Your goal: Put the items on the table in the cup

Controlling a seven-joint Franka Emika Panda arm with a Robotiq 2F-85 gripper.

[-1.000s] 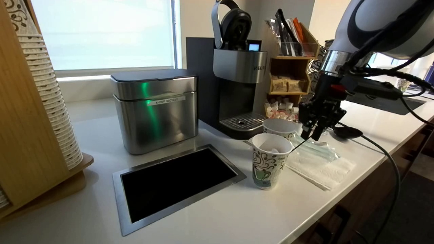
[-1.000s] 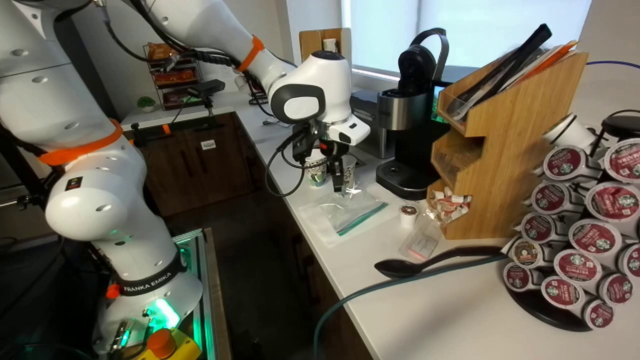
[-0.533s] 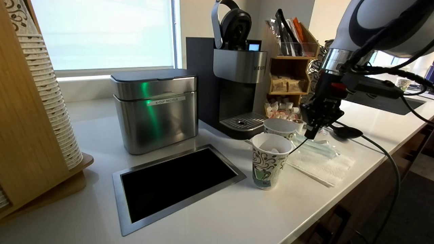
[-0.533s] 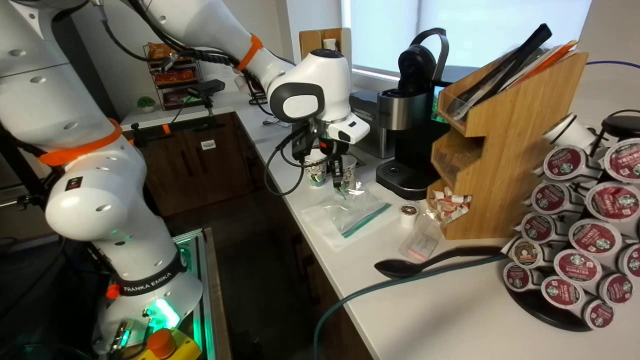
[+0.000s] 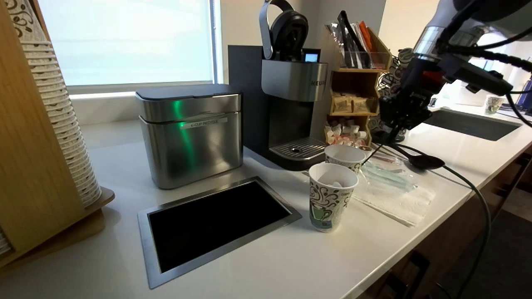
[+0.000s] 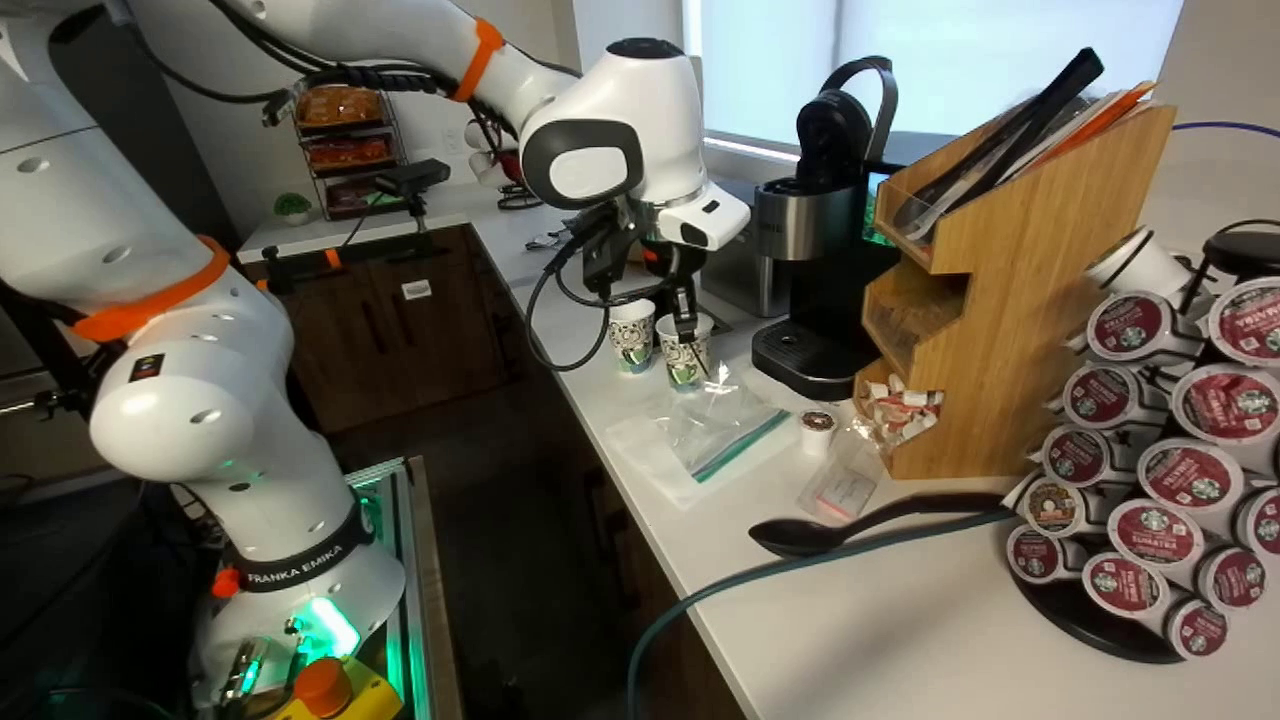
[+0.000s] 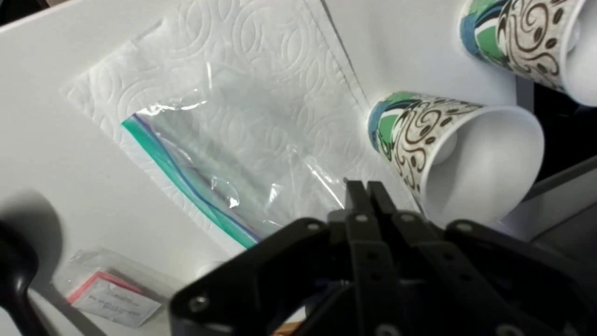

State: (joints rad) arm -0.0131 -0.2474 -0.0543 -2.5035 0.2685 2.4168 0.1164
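My gripper [image 7: 367, 185] is shut, its fingertips almost together and no item visible between them. A thin dark rod [image 5: 372, 154] sticks out past the fingertips; whether it is gripped or fixed to a finger I cannot tell. The gripper hangs close to a patterned paper cup [image 6: 685, 362], with the rod in front of the cup's side in an exterior view. A further cup [image 5: 332, 199] stands beside it with pale things inside. A small roundish pod with a dark lid [image 6: 817, 430] stands on the counter; I cannot tell if it is one of the items.
A clear zip bag [image 7: 224, 140] lies on a paper towel [image 7: 261, 32]. Nearby are a black spoon [image 6: 800, 537], a cable [image 6: 720, 590] and a sachet [image 7: 116, 298]. A coffee machine [image 5: 291, 83] and wooden organizer [image 6: 1040, 300] stand behind; a bin opening [image 5: 220, 224] is beside the cups.
The gripper's fingers have come together, and the gripper has risen away from the bag with the rod. The bag and towel have shifted slightly along the counter.
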